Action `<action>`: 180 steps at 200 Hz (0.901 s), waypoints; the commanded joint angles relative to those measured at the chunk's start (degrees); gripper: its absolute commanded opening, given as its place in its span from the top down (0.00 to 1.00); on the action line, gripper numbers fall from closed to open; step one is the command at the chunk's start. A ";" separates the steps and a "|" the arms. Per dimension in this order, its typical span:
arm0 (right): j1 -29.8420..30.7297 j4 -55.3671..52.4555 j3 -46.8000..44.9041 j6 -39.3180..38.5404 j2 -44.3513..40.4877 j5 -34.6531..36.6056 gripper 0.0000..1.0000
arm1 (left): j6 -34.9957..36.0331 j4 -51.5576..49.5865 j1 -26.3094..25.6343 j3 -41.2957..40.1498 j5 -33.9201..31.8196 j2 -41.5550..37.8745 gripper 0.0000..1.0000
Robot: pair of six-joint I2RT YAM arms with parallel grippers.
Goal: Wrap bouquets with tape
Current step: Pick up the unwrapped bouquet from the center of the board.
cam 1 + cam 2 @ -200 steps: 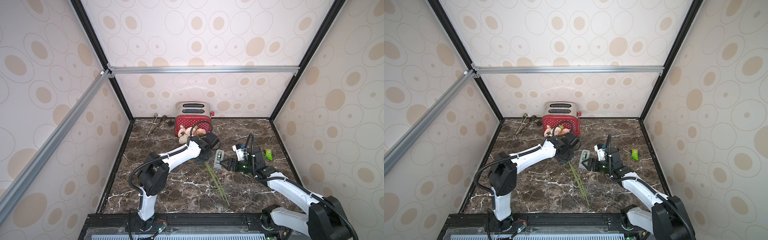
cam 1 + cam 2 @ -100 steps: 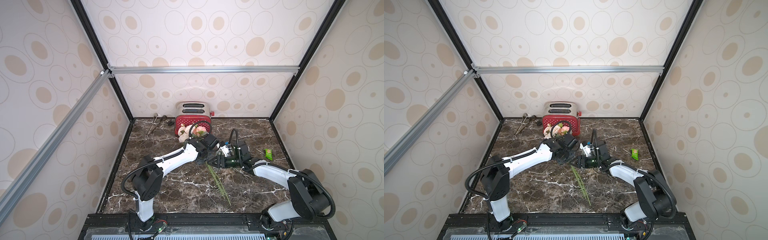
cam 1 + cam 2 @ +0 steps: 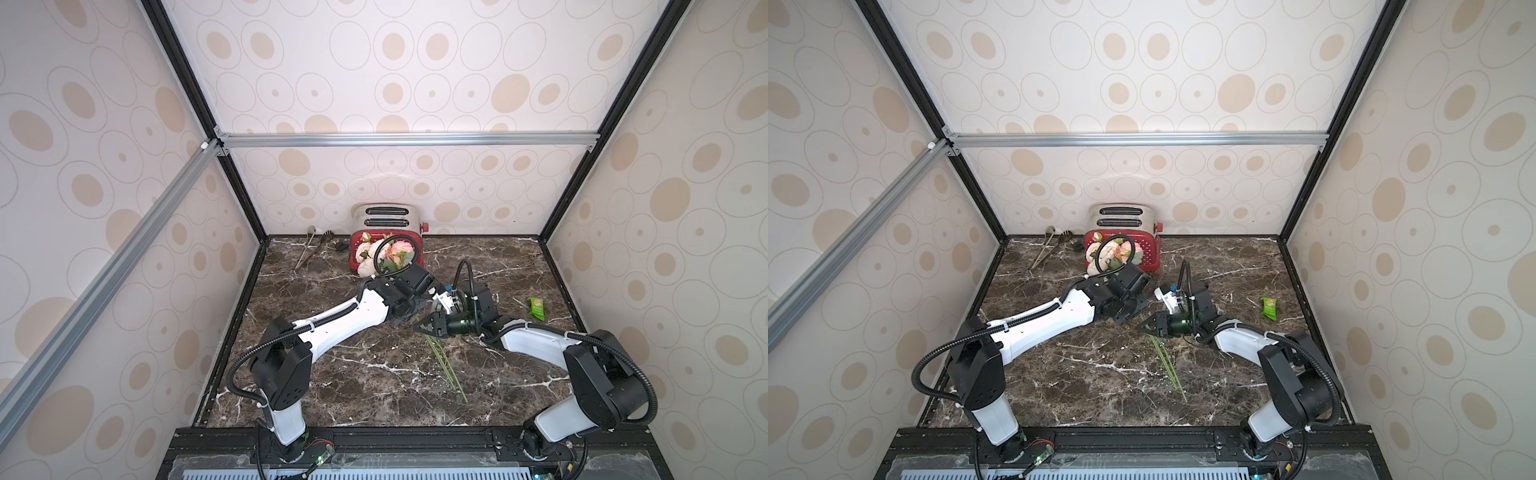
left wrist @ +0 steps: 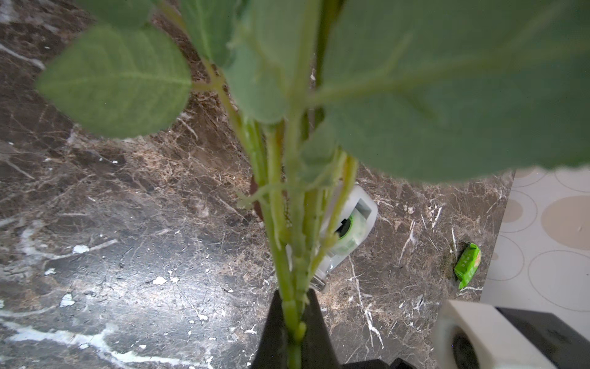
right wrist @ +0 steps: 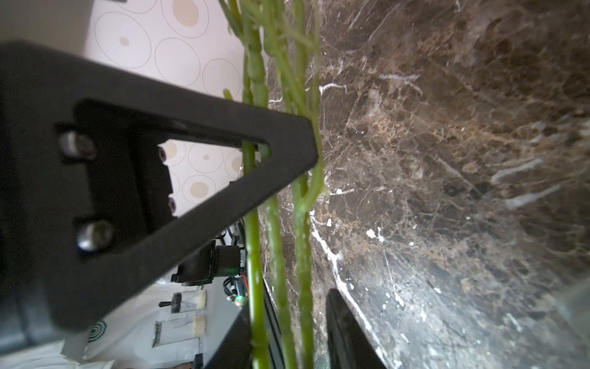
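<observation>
Left gripper (image 4: 295, 306) pinches the bouquet (image 3: 390, 253) by its stems (image 5: 255, 255), blooms before the toaster (image 3: 388, 216); right gripper (image 5: 323, 223) straddles those stems, jaws apart. Probably light, springy, slippery: grip bunched stems below the leaves (image 4: 115, 83)

Toaster (image 3: 386, 216) back centre of worktop (image 3: 353, 386), against rear wall. Tongs (image 3: 309, 254) left of it, also at the back. Bouquet (image 3: 397, 251) right in front of toaster, heads at the back, stems (image 3: 445, 365) running toward front edge. Tape dispenser (image 4: 349, 230) on worktop just beside stems, on their right. Packet (image 3: 536, 308) further right, near right wall.
</observation>
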 commanded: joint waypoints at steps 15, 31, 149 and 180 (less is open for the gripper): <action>0.38 1.17 -0.49 -0.67 -0.05 -2.30 0.70 | -1.30 2.29 -0.21 -0.54 -1.02 -2.50 1.00; 0.40 0.15 -0.49 -1.63 -0.77 -2.21 0.75 | -1.36 3.51 -0.16 -1.18 -0.76 -2.90 1.00; 0.39 -8.98 2.61 -10.94 -7.74 2.77 1.00 | -2.24 18.95 2.61 -12.75 4.89 -9.04 0.68; 0.37 -8.10 3.46 -10.02 -7.40 1.03 1.00 | -2.35 26.60 2.83 -18.38 6.47 -11.11 0.51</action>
